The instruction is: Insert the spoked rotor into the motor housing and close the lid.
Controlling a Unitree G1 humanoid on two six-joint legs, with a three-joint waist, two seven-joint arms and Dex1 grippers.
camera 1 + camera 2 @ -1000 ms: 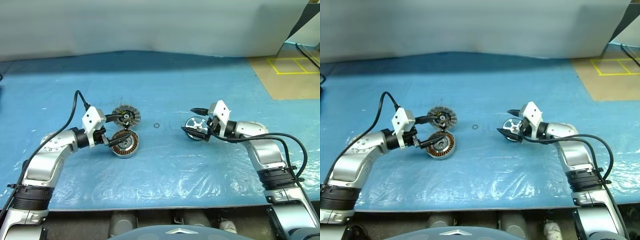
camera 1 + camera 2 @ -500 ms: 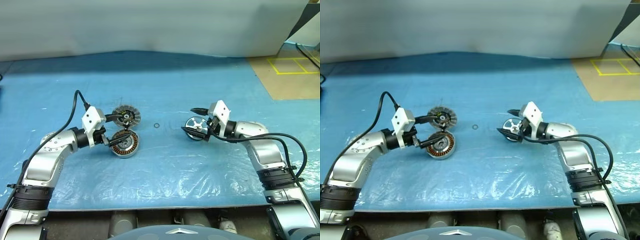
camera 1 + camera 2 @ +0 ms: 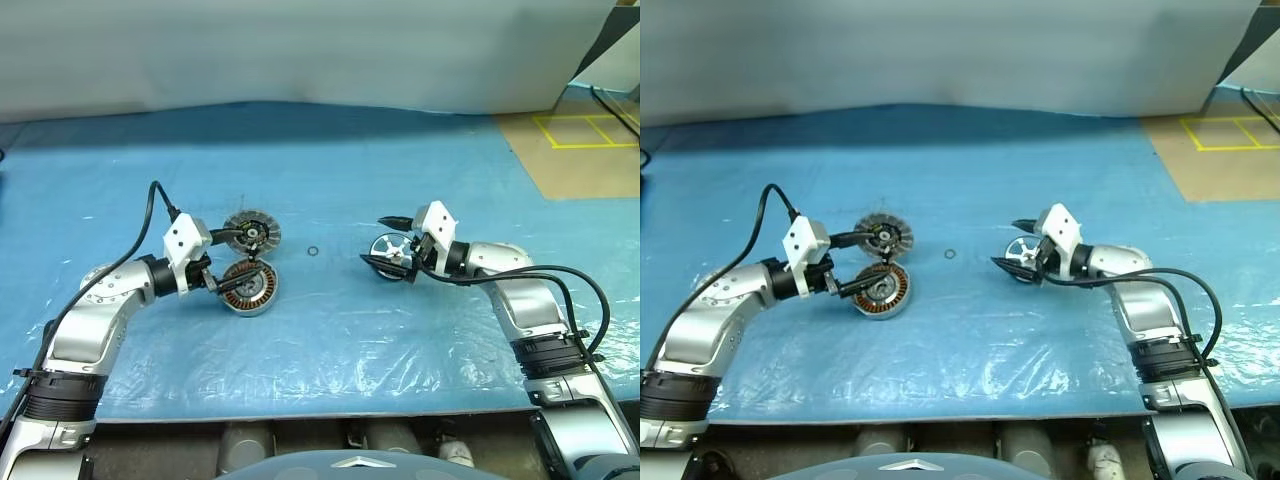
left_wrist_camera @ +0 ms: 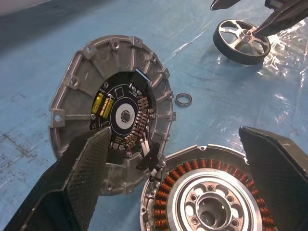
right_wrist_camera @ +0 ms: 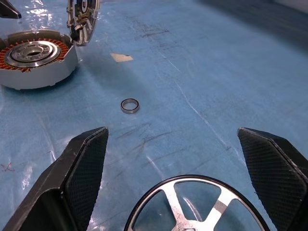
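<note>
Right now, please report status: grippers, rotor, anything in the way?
Both grippers open: left at housing and lid, right around rotor, not gripping. Rotor on table. Small ring lies between.

The right gripper (image 3: 385, 240) slid a touch leftward along the tabletop (image 3: 400, 150), its jaws spread wide either side of the spoked rotor (image 3: 392, 256). Little else shifted.
</note>
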